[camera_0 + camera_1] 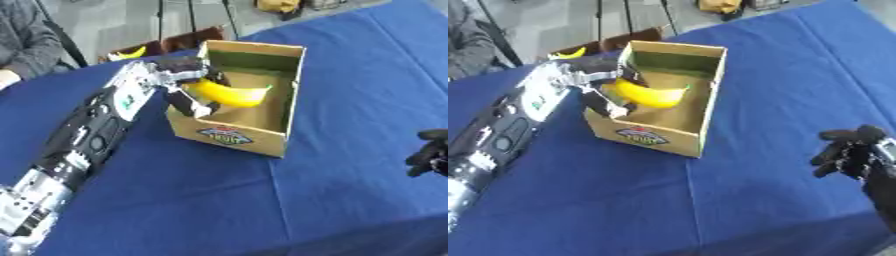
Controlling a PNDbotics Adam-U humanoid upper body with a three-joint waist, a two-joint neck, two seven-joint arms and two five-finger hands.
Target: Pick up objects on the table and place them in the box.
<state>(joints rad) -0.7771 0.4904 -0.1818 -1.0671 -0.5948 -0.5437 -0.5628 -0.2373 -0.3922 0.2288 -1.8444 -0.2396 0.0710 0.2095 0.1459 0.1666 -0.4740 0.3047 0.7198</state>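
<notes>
Left robot hand point(188, 82) holding banana point(229, 93) over cardboard box point(262, 131).
Fingers & thumb are curling round the banana's left end, w/ the fruit hanging inside the open box top, above its floor. Box is sitting on the blue table point(350, 175). Right robot hand point(852, 152) is idling near the right edge, fingers open, holding nothing. Another banana point(131, 52) is lying beyond the table's far edge.

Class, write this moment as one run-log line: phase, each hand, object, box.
phase: placing | left hand: shut on banana, over the box | right hand: idle at right edge, open, empty | box: open, upright
</notes>
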